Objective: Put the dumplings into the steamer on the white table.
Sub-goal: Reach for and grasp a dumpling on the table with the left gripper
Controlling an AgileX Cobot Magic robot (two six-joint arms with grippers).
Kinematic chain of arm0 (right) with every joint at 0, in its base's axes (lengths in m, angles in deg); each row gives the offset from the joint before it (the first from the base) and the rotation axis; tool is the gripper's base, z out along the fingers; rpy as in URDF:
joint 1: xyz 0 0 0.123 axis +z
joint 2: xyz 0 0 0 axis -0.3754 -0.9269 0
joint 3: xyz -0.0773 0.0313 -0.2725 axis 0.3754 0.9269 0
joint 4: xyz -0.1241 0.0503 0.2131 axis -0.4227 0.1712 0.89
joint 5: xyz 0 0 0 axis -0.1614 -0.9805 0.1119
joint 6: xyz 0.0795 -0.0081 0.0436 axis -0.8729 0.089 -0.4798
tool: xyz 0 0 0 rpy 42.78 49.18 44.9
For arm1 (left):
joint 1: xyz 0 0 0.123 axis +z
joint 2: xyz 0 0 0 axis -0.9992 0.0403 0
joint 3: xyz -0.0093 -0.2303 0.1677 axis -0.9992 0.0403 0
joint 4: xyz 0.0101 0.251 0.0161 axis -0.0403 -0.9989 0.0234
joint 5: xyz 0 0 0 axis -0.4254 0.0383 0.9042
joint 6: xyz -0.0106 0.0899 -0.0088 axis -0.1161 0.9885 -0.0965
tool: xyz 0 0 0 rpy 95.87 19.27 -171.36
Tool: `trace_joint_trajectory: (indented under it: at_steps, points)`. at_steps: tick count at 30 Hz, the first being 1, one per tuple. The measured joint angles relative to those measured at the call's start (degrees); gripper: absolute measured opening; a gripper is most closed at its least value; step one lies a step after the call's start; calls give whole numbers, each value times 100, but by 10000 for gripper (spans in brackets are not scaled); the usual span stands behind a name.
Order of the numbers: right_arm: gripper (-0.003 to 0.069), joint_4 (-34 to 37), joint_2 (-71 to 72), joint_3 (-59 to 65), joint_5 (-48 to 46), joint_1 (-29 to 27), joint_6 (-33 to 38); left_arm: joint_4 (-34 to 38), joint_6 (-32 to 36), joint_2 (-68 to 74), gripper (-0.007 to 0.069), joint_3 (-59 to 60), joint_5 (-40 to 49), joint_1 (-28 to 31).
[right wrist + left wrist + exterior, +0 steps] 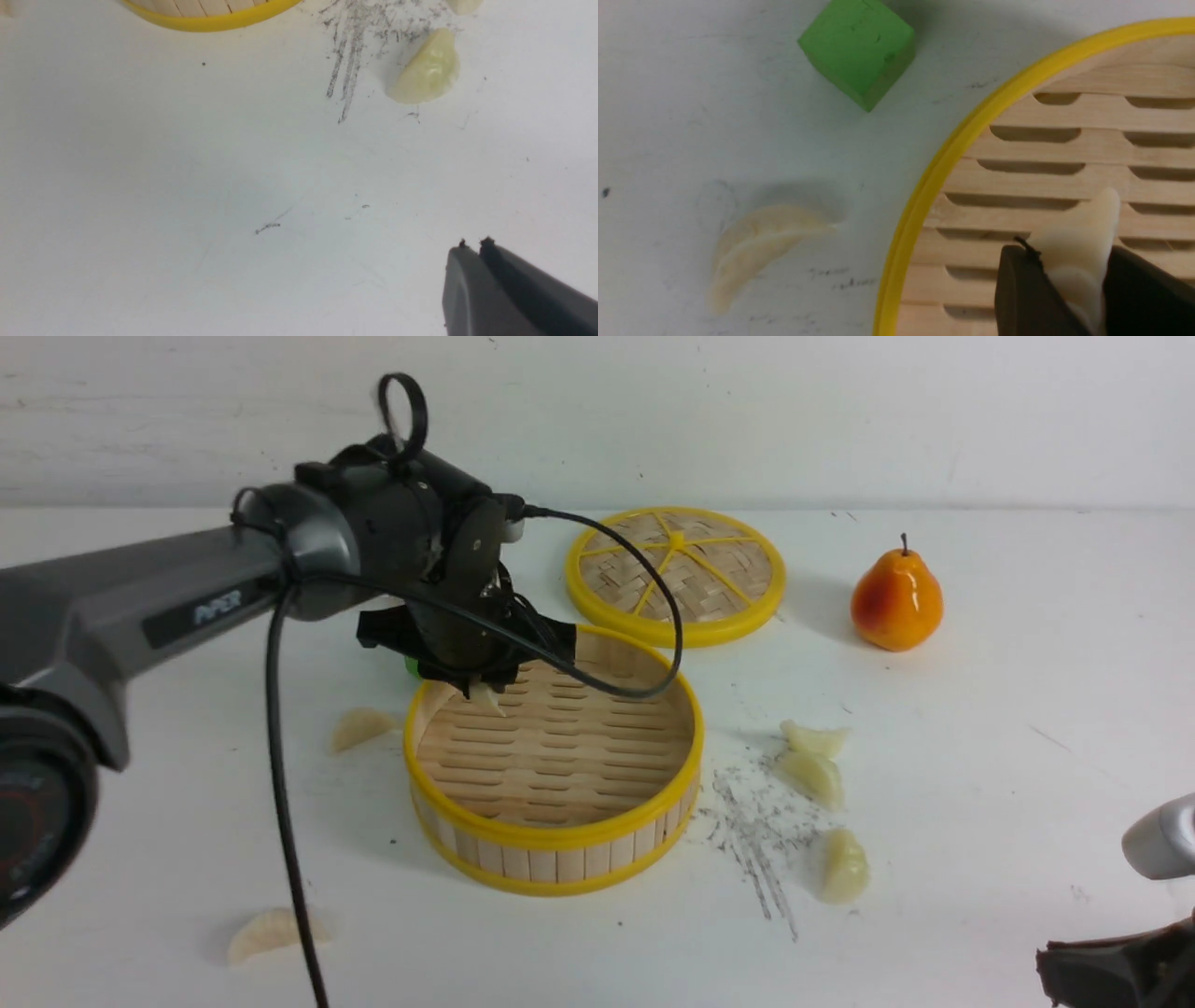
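One dumpling [1093,218] (cream, apparently) in left gripper [1070,263]

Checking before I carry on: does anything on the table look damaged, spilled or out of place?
Dark grey scratch marks scar the table right of the steamer, beside the dumplings. A green block, no part of the job, sits outside the steamer's far-left rim. Nothing looks spilled or broken.

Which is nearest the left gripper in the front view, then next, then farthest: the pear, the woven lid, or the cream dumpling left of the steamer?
1. Cream dumpling, just left of the steamer.
2. Woven lid, behind the steamer.
3. Pear, far right.
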Motion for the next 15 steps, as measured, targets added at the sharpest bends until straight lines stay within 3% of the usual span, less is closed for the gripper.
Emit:
trace_joint_trajectory:
  at_steps: [2,8,11,15]
  points:
    - [32,0,0,0,-26,0,0,0,81,290,204,-274,91,0]
    - [39,0,0,0,-37,0,0,126,318,379,395,-498,436,-8]
    - [41,0,0,0,-37,0,0,134,517,211,422,-504,862,-27]
    - [42,4,0,0,-49,0,0,129,519,-447,398,-497,1424,-53]
